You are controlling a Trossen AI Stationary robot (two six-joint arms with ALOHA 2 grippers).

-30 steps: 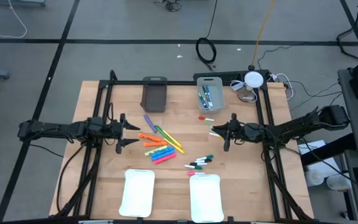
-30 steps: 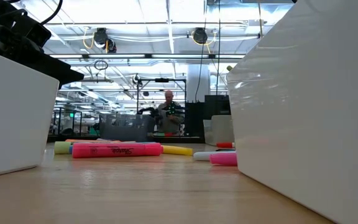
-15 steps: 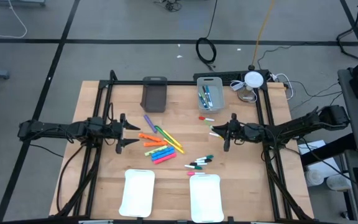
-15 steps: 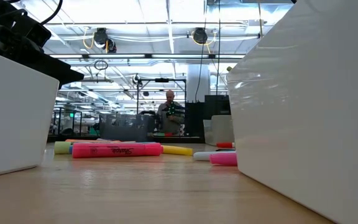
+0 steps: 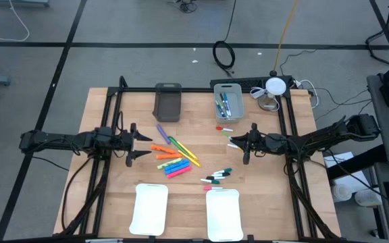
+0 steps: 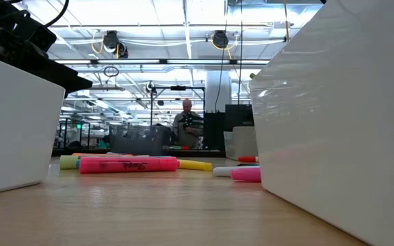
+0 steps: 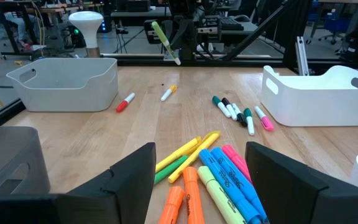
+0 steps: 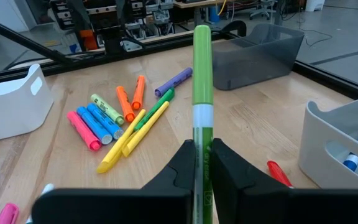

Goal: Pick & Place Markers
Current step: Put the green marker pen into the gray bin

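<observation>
Several chunky markers (image 5: 171, 156) in orange, yellow, blue, pink, green and purple lie in a heap at the table's middle; they also show in the left wrist view (image 7: 210, 168). Several thin markers (image 5: 216, 177) lie nearer the front, and two more (image 5: 223, 127) lie by a light bin (image 5: 227, 100) that holds markers. My left gripper (image 5: 140, 144) hovers open at the heap's left side, holding nothing. My right gripper (image 5: 240, 143), right of the heap, is shut on a green marker (image 8: 202, 93). My right gripper pinches the green marker between its two fingers by the printed green barrel (image 8: 202, 149), below the white band. The fingers come level from the table's right and cross the marker, which stands roughly upright. Its plain green end sticks up above the fingertips. The marker is clear of the table.
A dark grey bin (image 5: 168, 102) stands at the far edge, left of the light bin. Two white trays (image 5: 150, 209) (image 5: 223, 214) stand at the near edge. Bare wood lies between the heap and the trays. A person stands in the room far behind the table.
</observation>
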